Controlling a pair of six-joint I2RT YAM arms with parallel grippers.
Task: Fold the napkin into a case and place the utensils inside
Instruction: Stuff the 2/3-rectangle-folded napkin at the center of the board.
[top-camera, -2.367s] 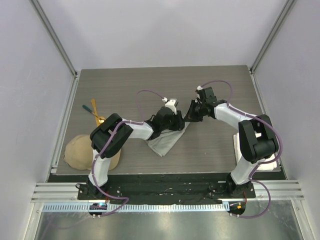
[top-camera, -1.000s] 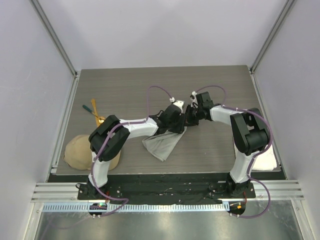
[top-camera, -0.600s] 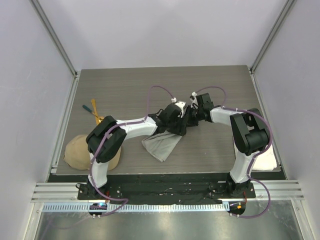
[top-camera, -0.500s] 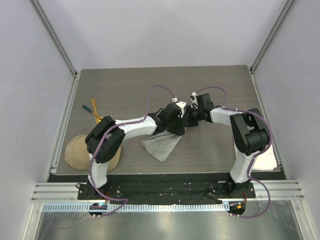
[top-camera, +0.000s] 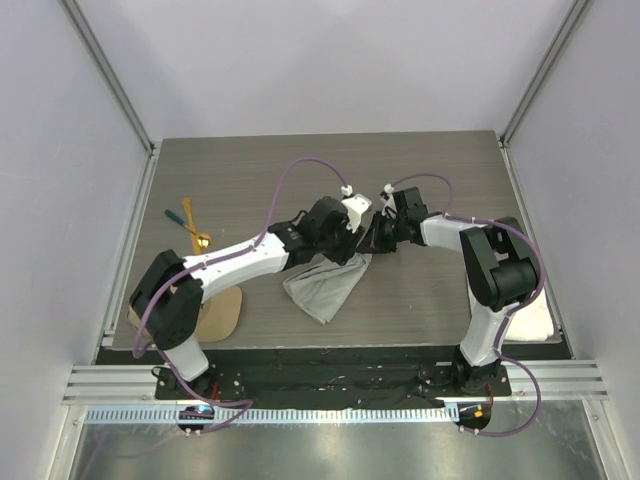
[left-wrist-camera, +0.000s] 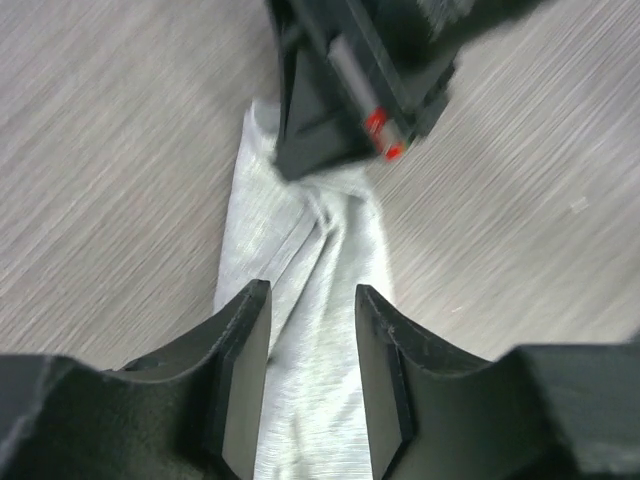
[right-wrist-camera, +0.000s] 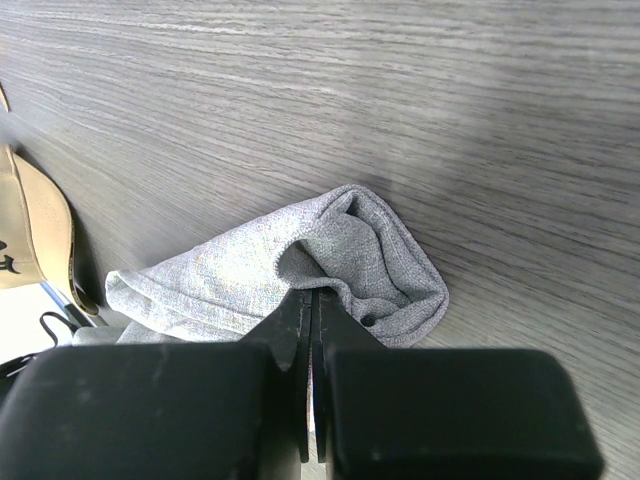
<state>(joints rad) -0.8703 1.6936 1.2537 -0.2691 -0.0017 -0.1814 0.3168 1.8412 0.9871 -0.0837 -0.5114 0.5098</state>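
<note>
Top external: the napkin (top-camera: 322, 288) lies folded narrow on the worktop (top-camera: 430, 180), the utensils (top-camera: 190, 228) well apart from it, so folding is in hand; left wrist: the left claw (left-wrist-camera: 310, 295) hangs part-open over the napkin, empty. Right wrist: the right claw (right-wrist-camera: 312, 292) pinches the napkin's end; next, the left claw likely must nip an edge.

Left arm (top-camera: 250, 258): extended forward and inward.
Left end effector (left-wrist-camera: 310, 295): fingers parted.
Right arm (top-camera: 450, 228): elbow bent (reaching inward).
Right end effector (right-wrist-camera: 310, 292): fingers closed.

Bright, even light; left wrist view of the napkin (left-wrist-camera: 320, 250) is motion-blurred.
</note>
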